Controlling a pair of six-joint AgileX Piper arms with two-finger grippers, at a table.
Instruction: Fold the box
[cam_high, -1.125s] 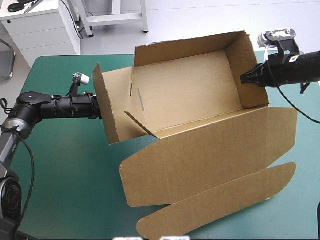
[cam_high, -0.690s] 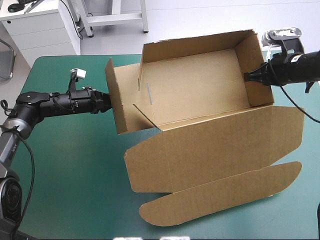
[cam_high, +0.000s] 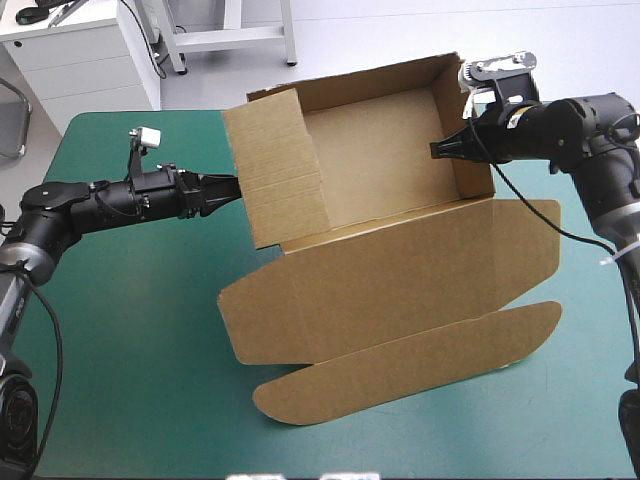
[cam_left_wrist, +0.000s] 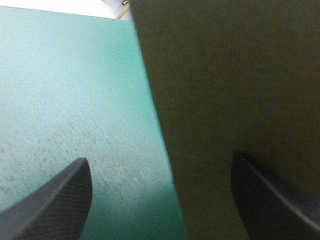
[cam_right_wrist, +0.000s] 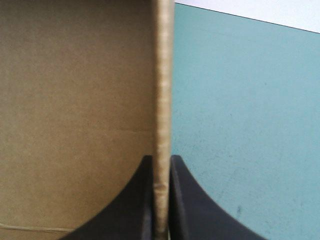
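Note:
The brown box (cam_high: 385, 170) stands as an open tray in the middle of the table, its lid (cam_high: 380, 290) lying flat toward the front. The left end wall (cam_high: 275, 175) leans inward over the tray. My left gripper (cam_high: 228, 188) is open at that wall's outer face. In the left wrist view the wall (cam_left_wrist: 235, 90) fills the space ahead and its edge runs between the parted fingers of the left gripper (cam_left_wrist: 160, 159). My right gripper (cam_high: 437, 151) is shut on the right end wall (cam_high: 470, 140). The right wrist view shows that wall's edge (cam_right_wrist: 162, 85) pinched by the right gripper (cam_right_wrist: 161, 159).
The lid's rounded tuck flap (cam_high: 400, 375) lies nearest the table's front edge. The teal-green cover (cam_high: 120, 330) shows to the left of the box and beyond the right wall (cam_right_wrist: 250, 125). The tray's back wall (cam_high: 360, 85) stands near the far edge.
The box has shifted to the left and turned a little. The left end wall has swung inward as my left gripper moved up. My right gripper moved left, still holding the right wall.

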